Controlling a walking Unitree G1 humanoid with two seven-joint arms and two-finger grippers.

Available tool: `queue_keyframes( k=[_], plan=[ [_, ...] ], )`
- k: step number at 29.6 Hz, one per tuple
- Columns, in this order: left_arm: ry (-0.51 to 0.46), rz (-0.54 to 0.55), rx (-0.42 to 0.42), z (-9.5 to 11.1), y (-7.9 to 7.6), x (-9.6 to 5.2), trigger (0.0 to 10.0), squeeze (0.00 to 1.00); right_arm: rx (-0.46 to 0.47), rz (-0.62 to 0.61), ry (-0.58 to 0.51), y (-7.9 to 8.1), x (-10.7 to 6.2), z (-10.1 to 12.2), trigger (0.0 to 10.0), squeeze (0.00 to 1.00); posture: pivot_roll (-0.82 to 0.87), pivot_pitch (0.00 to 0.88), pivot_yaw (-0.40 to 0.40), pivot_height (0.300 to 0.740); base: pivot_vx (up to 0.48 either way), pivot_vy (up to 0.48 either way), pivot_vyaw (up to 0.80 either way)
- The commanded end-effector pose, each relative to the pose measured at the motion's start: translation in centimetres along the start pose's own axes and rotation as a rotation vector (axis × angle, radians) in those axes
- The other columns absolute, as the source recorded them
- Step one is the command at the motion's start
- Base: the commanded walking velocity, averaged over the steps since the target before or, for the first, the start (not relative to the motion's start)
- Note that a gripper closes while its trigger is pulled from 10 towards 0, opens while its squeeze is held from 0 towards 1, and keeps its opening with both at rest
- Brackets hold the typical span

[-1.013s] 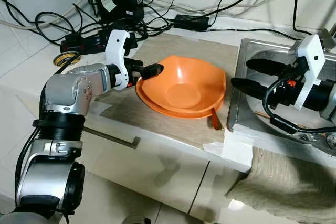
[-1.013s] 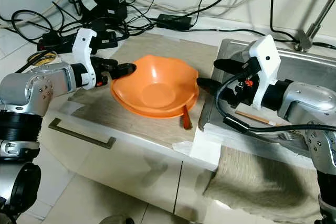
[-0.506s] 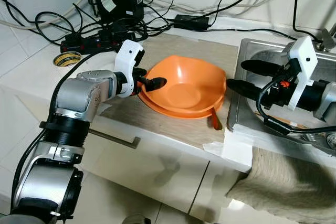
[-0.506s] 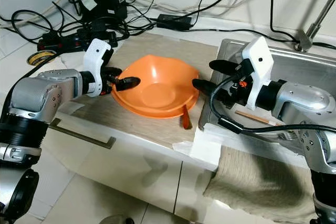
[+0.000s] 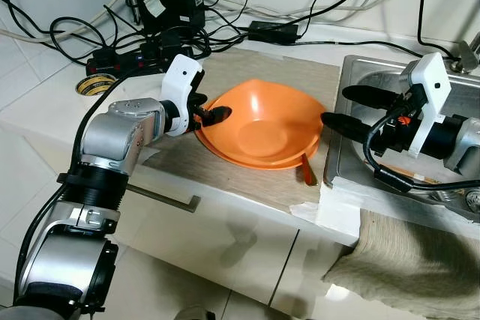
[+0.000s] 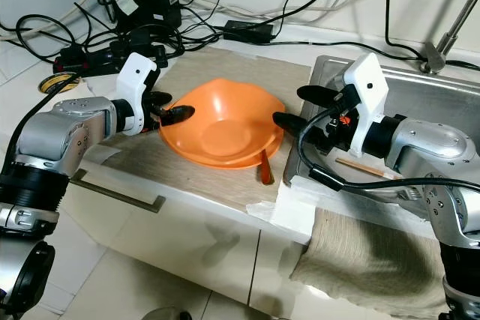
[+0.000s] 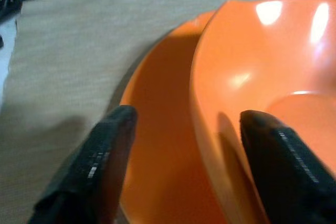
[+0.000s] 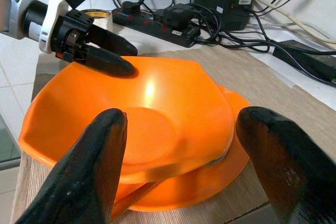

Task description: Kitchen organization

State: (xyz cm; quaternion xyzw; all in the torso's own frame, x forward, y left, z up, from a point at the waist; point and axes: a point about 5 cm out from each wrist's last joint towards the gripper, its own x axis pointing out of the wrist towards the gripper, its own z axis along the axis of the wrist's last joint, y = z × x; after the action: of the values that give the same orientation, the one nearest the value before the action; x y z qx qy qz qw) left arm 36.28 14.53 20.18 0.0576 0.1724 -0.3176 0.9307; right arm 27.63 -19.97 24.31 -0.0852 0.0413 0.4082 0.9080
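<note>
Closing in over the past second, the left gripper (image 5: pixel 212 115) has swung its fingers onto the near-left rim of the upper orange bowl (image 5: pixel 262 127), while the right gripper (image 5: pixel 346 109) has barely moved, held at the sink's edge and aimed toward the bowl's right rim. Two orange bowls sit nested on the beige mat (image 5: pixel 247 65) at the middle of the counter (image 5: pixel 45 103), close to its front edge, the lower orange bowl (image 7: pixel 157 145) peeking out beneath the upper one; an orange utensil (image 5: pixel 307 170) pokes out from between the two bowls toward the front edge. Seen from the left wrist, the fingers stand parted astride the upper bowl's rim, one outside in the gap between the two bowls and one inside, not yet clamped. The right gripper's fingers are spread wide and hold nothing, hovering just beside the sink's left edge and aimed at the stack. Both bowls look like stiff, light, glossy plastic, likely slippery, so a pinch across the thin rim seems the surest hold; lifting may drag the lower bowl along, and the right gripper could steady it. Cables and a power strip (image 5: pixel 142 56) crowd the counter's back-left corner, beside a roll of tape (image 5: pixel 95 83).
</note>
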Motion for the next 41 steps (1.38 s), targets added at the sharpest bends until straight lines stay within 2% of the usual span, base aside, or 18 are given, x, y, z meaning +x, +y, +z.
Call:
queue_keyframes(
  k=[1,25,28,30,33,41],
  plan=[
    [-0.013,0.0,0.026,0.6,0.1,0.0,0.0,0.0,-0.021,-0.004,-0.006,-0.1,0.2,0.3,10.0,0.0,-0.03,0.0,0.034,0.74,0.0,0.0,0.0],
    [-0.042,-0.038,0.025,0.8,-0.2,0.0,0.0,0.0,-0.015,-0.013,-0.002,-0.1,0.2,0.1,10.0,0.0,-0.03,0.0,0.035,0.74,0.0,0.0,0.0],
    [-0.067,-0.026,0.008,1.4,0.0,-0.1,0.0,0.0,-0.014,-0.015,-0.001,-0.1,0.2,0.1,10.0,0.0,-0.03,0.0,0.036,0.74,0.0,0.0,0.0],
    [-0.137,-0.015,-0.047,2.7,0.2,-0.3,0.0,0.0,-0.013,-0.016,-0.001,-0.1,0.2,0.0,10.0,0.0,-0.03,0.0,0.036,0.74,0.0,0.0,0.0],
    [-0.173,-0.019,-0.061,3.7,0.2,-0.6,0.0,0.0,-0.01,-0.018,0.001,-0.1,0.2,-0.1,10.0,0.0,-0.02,0.0,0.036,0.74,0.0,0.0,0.0],
    [-0.2,-0.025,-0.103,4.1,0.2,-0.6,0.0,0.0,-0.006,-0.021,0.0,0.0,0.3,-0.2,10.0,0.0,-0.02,0.0,0.038,0.74,0.0,0.0,0.0]
  ],
)
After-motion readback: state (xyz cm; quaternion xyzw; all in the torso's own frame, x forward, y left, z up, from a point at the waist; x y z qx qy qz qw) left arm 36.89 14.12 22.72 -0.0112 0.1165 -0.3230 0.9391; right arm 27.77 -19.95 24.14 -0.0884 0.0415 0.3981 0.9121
